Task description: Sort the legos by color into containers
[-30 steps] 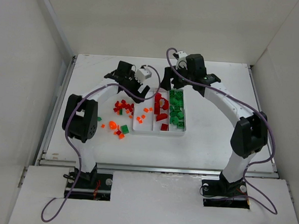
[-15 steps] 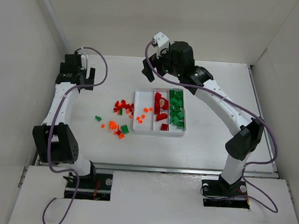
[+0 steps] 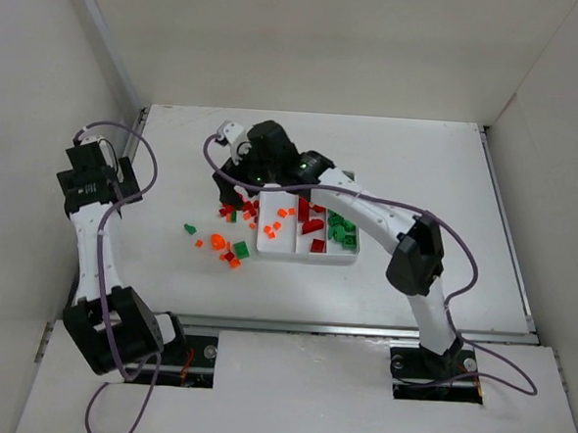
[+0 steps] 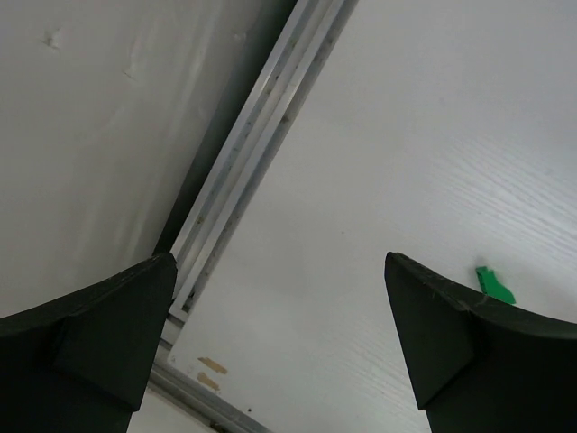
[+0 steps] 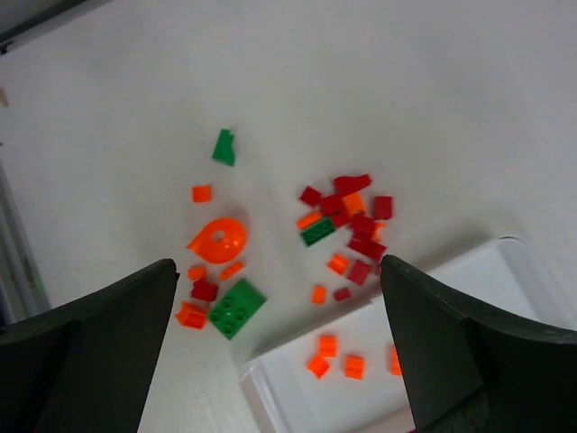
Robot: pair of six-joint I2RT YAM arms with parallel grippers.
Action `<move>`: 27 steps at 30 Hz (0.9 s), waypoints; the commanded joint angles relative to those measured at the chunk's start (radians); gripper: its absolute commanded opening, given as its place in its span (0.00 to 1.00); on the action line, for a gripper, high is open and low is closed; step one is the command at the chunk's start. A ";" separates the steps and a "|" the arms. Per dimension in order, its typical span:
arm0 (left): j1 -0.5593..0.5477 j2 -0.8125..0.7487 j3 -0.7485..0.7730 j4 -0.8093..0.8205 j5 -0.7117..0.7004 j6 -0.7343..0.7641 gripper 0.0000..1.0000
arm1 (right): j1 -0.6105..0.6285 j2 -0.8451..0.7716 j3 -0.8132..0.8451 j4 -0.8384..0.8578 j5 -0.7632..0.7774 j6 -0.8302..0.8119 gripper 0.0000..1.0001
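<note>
**A:** Top view?
**B:** The left claw (image 3: 85, 180) hangs at the left edge of the bench (image 3: 503, 249), well apart from the legos (image 3: 230, 244). The right claw (image 3: 229, 195) hangs over those loose legos, just left of the tray (image 3: 306, 259). In the tray, orange is left, red middle, green right.
**A:** Left wrist?
**B:** Its fingers are spread wide with nothing between. Below are the rail (image 4: 257, 135) and one green piece (image 4: 494, 285).
**A:** Right wrist?
**B:** Also wide and empty. Red, orange and green legos lie scattered beneath. The tray corner, holding orange bits (image 5: 334, 356), is lower right.
</note>
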 commanded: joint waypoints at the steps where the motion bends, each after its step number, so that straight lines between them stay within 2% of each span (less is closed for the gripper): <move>1: 0.024 -0.114 -0.036 0.030 0.106 -0.046 1.00 | 0.028 0.041 0.081 -0.091 -0.059 0.082 0.99; 4: 0.025 -0.203 -0.080 0.067 0.096 -0.072 1.00 | 0.049 0.051 0.016 -0.059 -0.070 0.171 0.98; 8: 0.025 -0.297 -0.143 0.103 0.105 -0.081 1.00 | 0.089 0.124 0.006 -0.059 -0.027 0.171 0.93; 11: 0.025 -0.319 -0.154 0.113 0.079 -0.081 1.00 | 0.111 0.216 0.075 -0.059 -0.036 0.191 0.88; 14: 0.014 -0.319 -0.165 0.123 0.067 -0.090 1.00 | 0.132 0.293 0.140 -0.059 -0.016 0.202 0.87; 27: 0.023 -0.375 -0.234 0.171 0.103 -0.090 1.00 | 0.152 0.394 0.121 -0.035 0.060 0.220 0.87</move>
